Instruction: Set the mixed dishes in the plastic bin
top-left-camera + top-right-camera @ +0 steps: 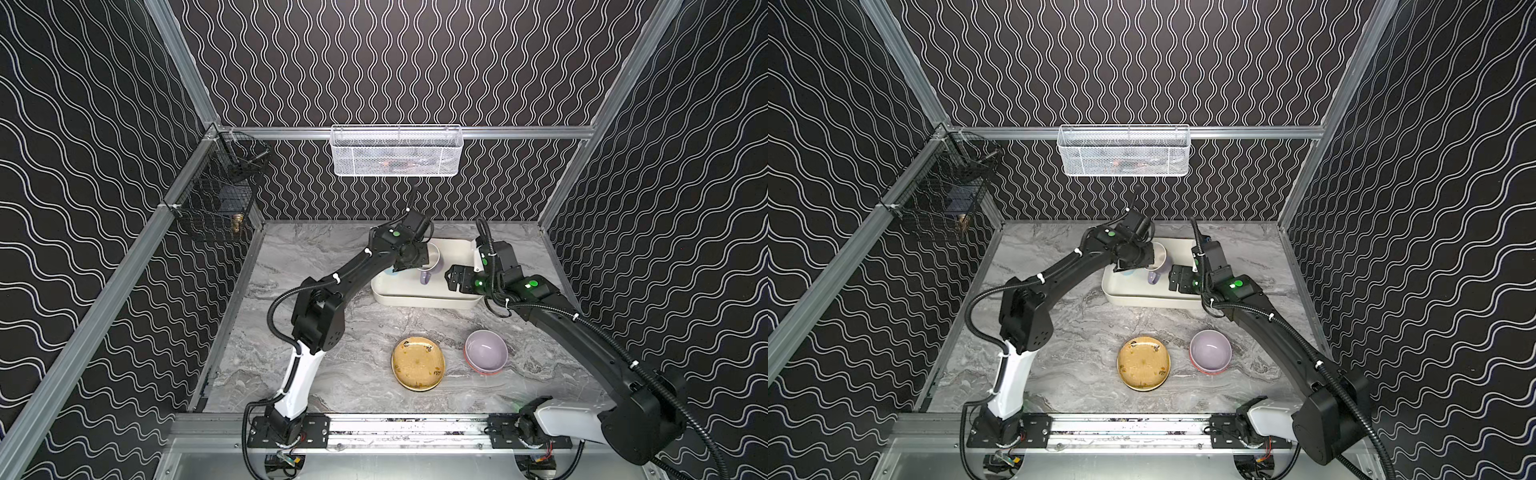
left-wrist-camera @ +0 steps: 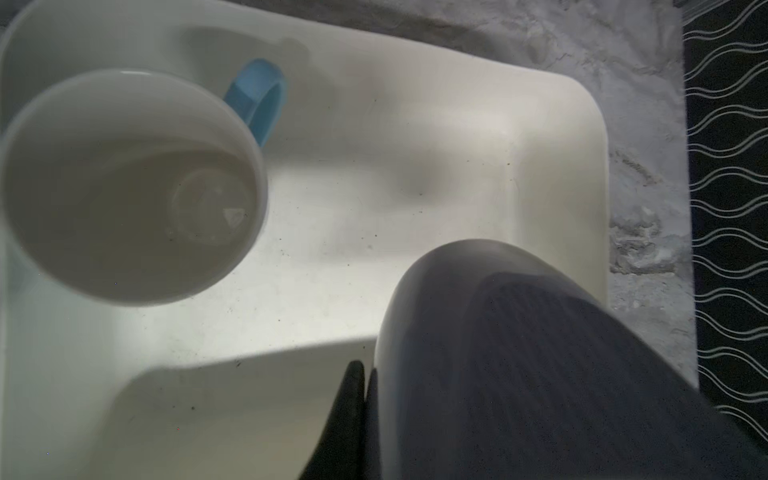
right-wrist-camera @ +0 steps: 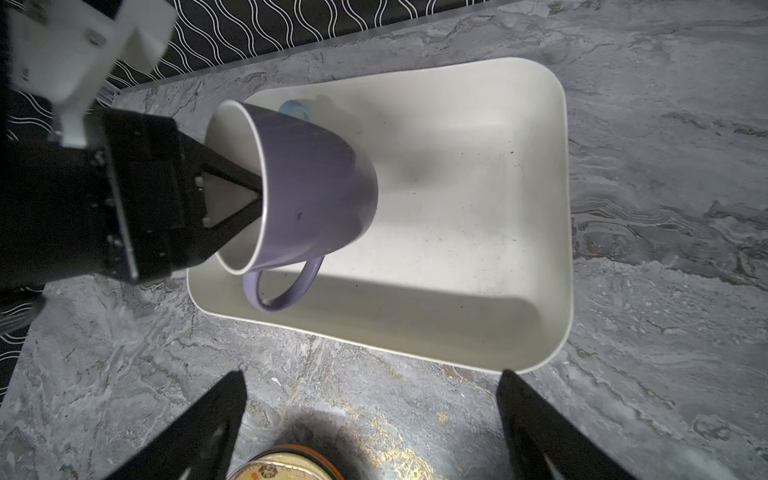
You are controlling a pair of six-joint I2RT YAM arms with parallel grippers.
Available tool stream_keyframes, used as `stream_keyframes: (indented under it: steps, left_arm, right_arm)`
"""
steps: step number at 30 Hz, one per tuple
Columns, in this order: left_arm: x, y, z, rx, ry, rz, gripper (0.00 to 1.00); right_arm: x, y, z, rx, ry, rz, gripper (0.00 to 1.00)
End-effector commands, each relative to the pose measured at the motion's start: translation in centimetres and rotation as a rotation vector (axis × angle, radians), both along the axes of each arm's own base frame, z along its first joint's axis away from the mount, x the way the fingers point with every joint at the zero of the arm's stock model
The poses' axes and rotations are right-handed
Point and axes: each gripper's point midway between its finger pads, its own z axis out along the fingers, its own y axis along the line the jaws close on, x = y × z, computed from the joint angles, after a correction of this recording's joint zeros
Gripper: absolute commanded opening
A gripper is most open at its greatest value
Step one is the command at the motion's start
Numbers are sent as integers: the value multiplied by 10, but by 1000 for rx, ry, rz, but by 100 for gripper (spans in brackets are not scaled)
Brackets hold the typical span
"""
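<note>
My left gripper (image 1: 419, 259) is shut on the rim of a lilac mug (image 1: 428, 268) and holds it tilted above the cream plastic bin (image 1: 415, 297). In the right wrist view one finger (image 3: 232, 174) of that gripper sits inside the mug (image 3: 316, 187). A light-blue mug (image 2: 124, 187) stands upright in the bin (image 2: 457, 145), beside the held one (image 2: 519, 353). My right gripper (image 3: 370, 376) is open and empty, high over the bin's front right edge (image 1: 451, 279). A mustard plate (image 1: 417, 363) and a lilac bowl (image 1: 486, 351) sit on the marble table near the front.
The lilac bowl rests in an orange-rimmed bowl (image 1: 478, 369). A white mesh basket (image 1: 397, 151) hangs on the back rail and a black wire basket (image 1: 216, 195) on the left rail. The right half of the bin (image 3: 478, 208) holds nothing.
</note>
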Motion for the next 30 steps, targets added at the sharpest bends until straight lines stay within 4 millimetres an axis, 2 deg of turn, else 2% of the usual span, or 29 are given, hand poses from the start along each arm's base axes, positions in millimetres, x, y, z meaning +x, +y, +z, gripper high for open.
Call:
stream_keyframes:
  steps: [1, 6, 8, 13, 19, 24, 30]
  left_arm:
    - [9, -7, 2, -34, -12, 15, 14]
    - [10, -8, -18, -10, 23, 19, 16]
    - [10, -7, -26, -2, 36, 20, 16]
    - [8, -6, -42, 19, 65, 23, 18]
    - [9, -8, -47, 17, 77, 18, 28]
    - [9, -9, -51, 18, 86, 15, 29]
    - [7, -8, -45, 15, 73, 10, 29]
  right_arm:
    - [2, -6, -1, -1, -1, -26, 95]
    - [2, -4, -8, 3, 12, -13, 95]
    - [7, -13, -13, 9, 23, -38, 95]
    - [7, -15, -23, 10, 53, -34, 95]
    - [9, -20, -26, 10, 55, -45, 95]
    - [10, -20, -34, 12, 77, -46, 95]
    - [11, -19, -40, 15, 95, -45, 94]
